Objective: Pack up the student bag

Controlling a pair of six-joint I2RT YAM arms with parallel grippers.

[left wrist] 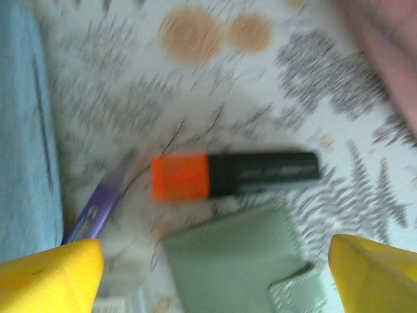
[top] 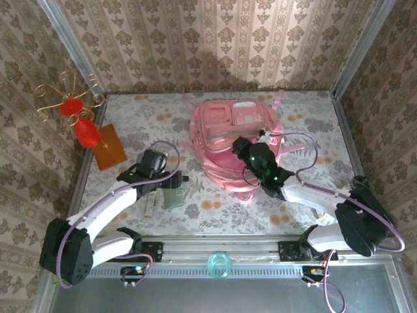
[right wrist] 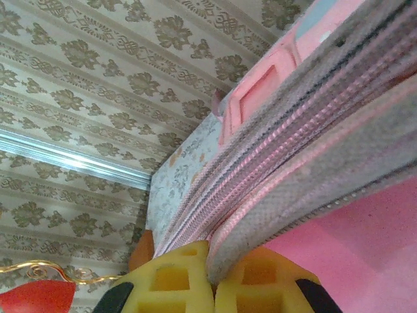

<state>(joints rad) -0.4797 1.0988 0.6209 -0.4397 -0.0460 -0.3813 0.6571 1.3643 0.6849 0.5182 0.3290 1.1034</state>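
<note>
Left wrist view: your left end effector (left wrist: 215, 277) spread wide, holding nothing, above orange-capped black marker (left wrist: 236, 176) and green pouch (left wrist: 241, 267) on patterned bench (top: 313, 124). Right wrist view: your right end effector (right wrist: 212, 280) pinched closed on zipper-edge seam of student bag (right wrist: 313, 143). Top view: pink bag lies mid-bench, toward far wall.

One student bag (top: 215, 130), one orange-capped marker (left wrist: 234, 175), one green case (left wrist: 238, 261)
</note>
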